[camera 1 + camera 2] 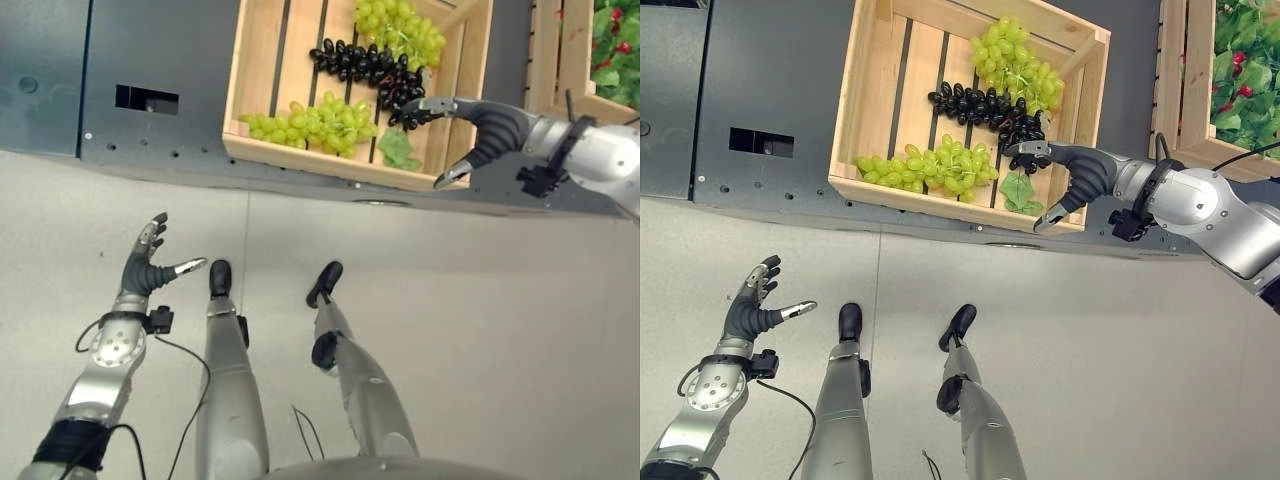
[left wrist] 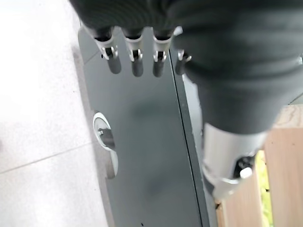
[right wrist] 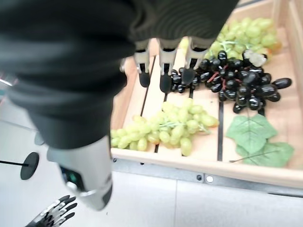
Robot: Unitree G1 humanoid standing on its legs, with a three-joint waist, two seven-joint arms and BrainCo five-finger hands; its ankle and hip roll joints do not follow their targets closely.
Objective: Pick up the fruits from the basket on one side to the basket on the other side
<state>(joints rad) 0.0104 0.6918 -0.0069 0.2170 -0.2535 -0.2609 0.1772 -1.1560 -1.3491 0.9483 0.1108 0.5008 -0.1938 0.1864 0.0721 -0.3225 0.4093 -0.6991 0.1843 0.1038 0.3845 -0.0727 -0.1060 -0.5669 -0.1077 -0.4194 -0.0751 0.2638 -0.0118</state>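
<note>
Silver-grey arms; dark ribbed wrist covers; silver fingers (image 1: 150,236), dark tips.

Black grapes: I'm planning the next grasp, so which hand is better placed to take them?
Right. The right hand is open above the wooden crate, fingertips at the black grapes. The left hand hangs open over the floor, away from the crate.
</note>
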